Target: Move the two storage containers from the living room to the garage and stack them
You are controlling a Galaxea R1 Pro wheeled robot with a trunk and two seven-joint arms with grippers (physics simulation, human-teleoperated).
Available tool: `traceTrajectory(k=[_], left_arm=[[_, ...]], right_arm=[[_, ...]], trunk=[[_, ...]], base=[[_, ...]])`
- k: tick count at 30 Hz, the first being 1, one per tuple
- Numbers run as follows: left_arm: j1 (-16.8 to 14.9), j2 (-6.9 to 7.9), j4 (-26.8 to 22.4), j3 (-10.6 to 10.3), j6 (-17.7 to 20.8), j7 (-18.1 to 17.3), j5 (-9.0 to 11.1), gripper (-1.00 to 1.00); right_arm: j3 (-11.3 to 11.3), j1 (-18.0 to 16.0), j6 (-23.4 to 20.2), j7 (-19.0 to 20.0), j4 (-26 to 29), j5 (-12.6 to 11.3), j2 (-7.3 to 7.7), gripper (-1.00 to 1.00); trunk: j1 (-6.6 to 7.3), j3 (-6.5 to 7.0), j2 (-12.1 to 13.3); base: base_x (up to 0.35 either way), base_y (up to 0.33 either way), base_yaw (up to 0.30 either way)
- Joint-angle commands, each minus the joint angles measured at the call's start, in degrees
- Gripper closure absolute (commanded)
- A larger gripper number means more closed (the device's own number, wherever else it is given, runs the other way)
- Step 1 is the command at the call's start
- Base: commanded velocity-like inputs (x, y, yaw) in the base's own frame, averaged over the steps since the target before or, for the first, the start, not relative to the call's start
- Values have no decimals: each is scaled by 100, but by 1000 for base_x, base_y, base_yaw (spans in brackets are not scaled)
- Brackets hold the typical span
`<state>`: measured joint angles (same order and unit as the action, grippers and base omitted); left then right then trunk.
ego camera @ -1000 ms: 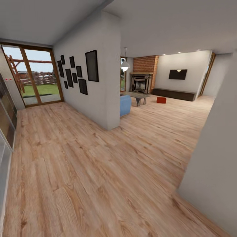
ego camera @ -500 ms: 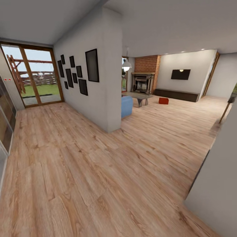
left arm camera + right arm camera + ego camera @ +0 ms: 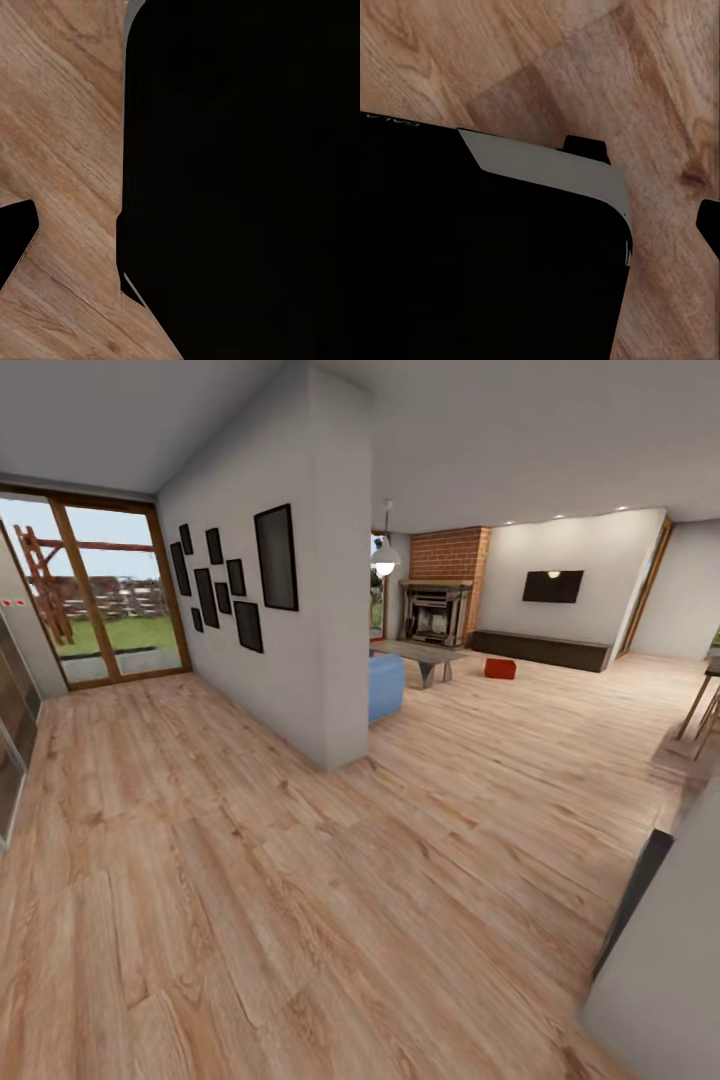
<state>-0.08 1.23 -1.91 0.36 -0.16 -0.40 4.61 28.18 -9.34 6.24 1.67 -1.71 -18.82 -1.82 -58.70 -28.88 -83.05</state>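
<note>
One orange-red storage container (image 3: 500, 668) sits far ahead on the light wood floor of the living room, near the dark low bench (image 3: 545, 650) and the brick fireplace (image 3: 435, 612). In the right wrist view my right gripper (image 3: 649, 187) hangs over plank floor beside the robot's black body, its two dark fingertips (image 3: 585, 145) apart with nothing between them. In the left wrist view one dark fingertip (image 3: 15, 240) of the left gripper shows over the planks. The rest is lost against the black body.
A grey partition wall (image 3: 320, 610) with dark picture frames splits the hallway from the living room. A blue sofa (image 3: 385, 685) and a grey coffee table (image 3: 420, 658) stand behind it. A grey wall corner (image 3: 660, 960) is close at right, with wooden furniture legs (image 3: 700, 710) beyond. A glass door (image 3: 100, 600) is far left.
The whole head view has shifted: the camera has moved on, the near right wall takes up less of the picture, and more of the living room and the wooden legs show.
</note>
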Motion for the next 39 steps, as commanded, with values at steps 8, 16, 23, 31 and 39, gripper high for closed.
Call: traceTrajectory(k=[8,16,23,31,39], left_arm=[[-1,0,-3,-1,-2,-4,48,-100],[-1,0,-3,-1,-2,-4,48,-100],[-1,0,-3,1,-2,-4,48,-100],[-1,0,-3,-1,-2,-4,48,-100],[-1,0,-3,-1,-2,-4,48,-100]], right_arm=[[45,-7,38,17,-14,-60,-2,-100],[46,-7,35,18,-16,-60,-2,-100],[47,-7,35,18,-14,-60,-2,-100],[47,-7,35,17,-15,-53,-2,-100],[47,-7,41,17,-15,-51,-2,-100]], trunk=[[-3,-5,-2],[-3,-5,-2],[-3,-5,-2],[-3,-5,-2],[-3,-5,-2]], base=[[322,0,0],[322,0,0],[322,0,0],[322,0,0],[322,0,0]])
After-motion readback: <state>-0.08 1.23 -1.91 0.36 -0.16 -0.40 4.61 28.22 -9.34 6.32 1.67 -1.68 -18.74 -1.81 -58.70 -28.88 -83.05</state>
